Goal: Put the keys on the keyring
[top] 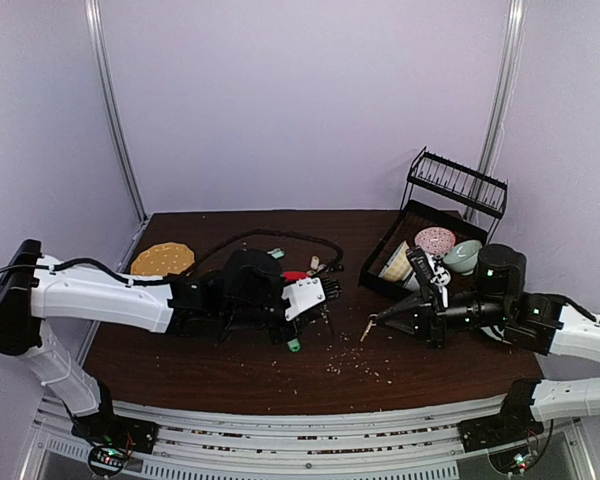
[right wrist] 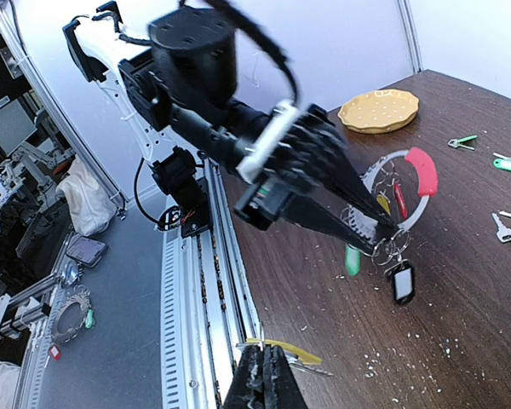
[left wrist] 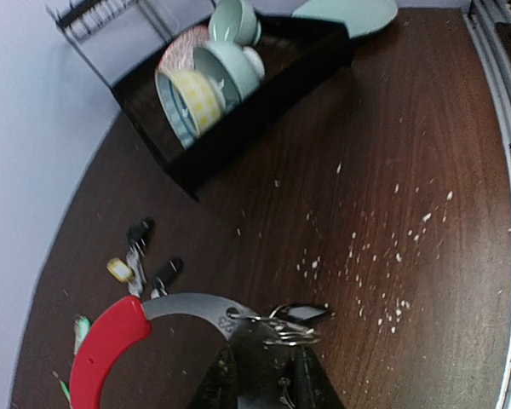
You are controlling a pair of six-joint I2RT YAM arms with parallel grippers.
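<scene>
Handling the keyring (left wrist: 111, 349) should cost little effort in weight but some in control. It looks like a stiff, light loop, part red arc and part silver metal, smooth enough to swivel in a pinch. The left gripper (left wrist: 262, 341) has its jaws narrowed onto the silver part, just beside the spot where small rings and a black tag (right wrist: 400, 281) hang. That seems a sound place to hold, since it leaves the rest of the loop free. The loop appears raised off the worktop (left wrist: 366, 128) near the middle, and a green tag (right wrist: 351, 260) dangles below it. These hanging pieces will likely swing with any move.

The right gripper (right wrist: 260, 366) is closed on a key (right wrist: 283, 349) with a yellow tag. The key looks thin, rigid, light and probably slippery, and I cannot tell whether the pinch sits on the tag or on the metal. More keys (right wrist: 502, 226) lie loose on the worktop beyond the loop.

The left arm stretches low from the left edge, its wrist about level and its gripper pointing right. The right arm reaches in from the right with its forearm low and its gripper aimed left at the loop. The two grippers are near each other but apart.
</scene>
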